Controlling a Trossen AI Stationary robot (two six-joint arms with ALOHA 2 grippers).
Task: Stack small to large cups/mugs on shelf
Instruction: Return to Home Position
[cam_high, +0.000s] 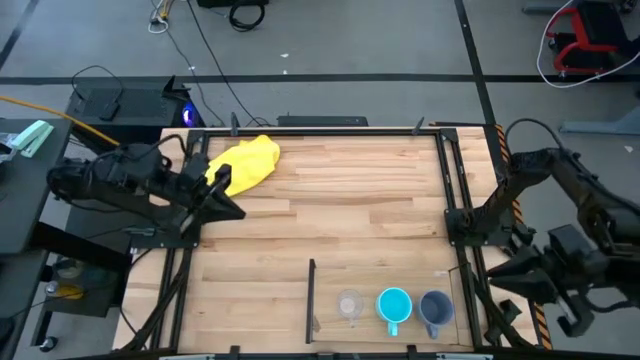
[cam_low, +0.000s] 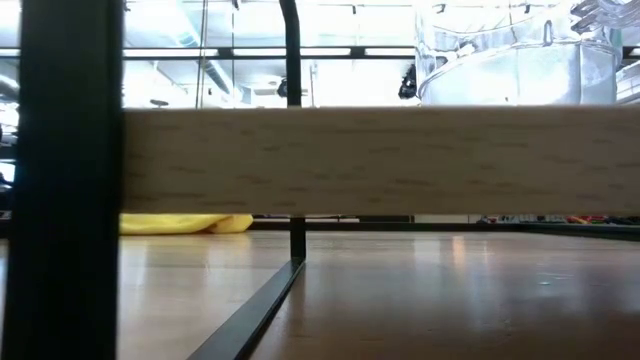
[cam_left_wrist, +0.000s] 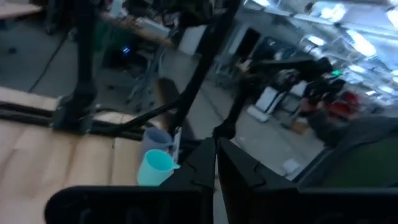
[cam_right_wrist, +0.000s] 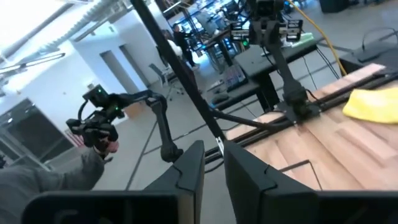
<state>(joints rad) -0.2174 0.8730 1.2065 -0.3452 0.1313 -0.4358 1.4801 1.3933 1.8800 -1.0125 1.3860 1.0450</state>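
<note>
Three vessels stand in a row on the shelf (cam_high: 380, 335), the plank section at the near edge, right of a thin dark divider (cam_high: 311, 298): a small clear cup (cam_high: 350, 305), a cyan mug (cam_high: 394, 306) and a grey-blue mug (cam_high: 436, 308). The cyan mug (cam_left_wrist: 154, 168) and the grey-blue mug (cam_left_wrist: 158, 138) also show in the left wrist view. My left gripper (cam_high: 232, 207) is shut and empty at the table's left edge, beside the yellow cloth (cam_high: 246, 162). My right gripper (cam_high: 503, 268) hovers outside the right frame rail, empty, its fingertips a narrow gap apart (cam_right_wrist: 213, 155).
Black frame rails (cam_high: 452, 200) run along the table's left, right and far sides. The yellow cloth (cam_low: 185, 223) lies at the far left. In the low view a wooden plank (cam_low: 380, 160) crosses the picture, with the divider (cam_low: 297, 235) behind it. Bare planks fill the table's middle (cam_high: 340, 210).
</note>
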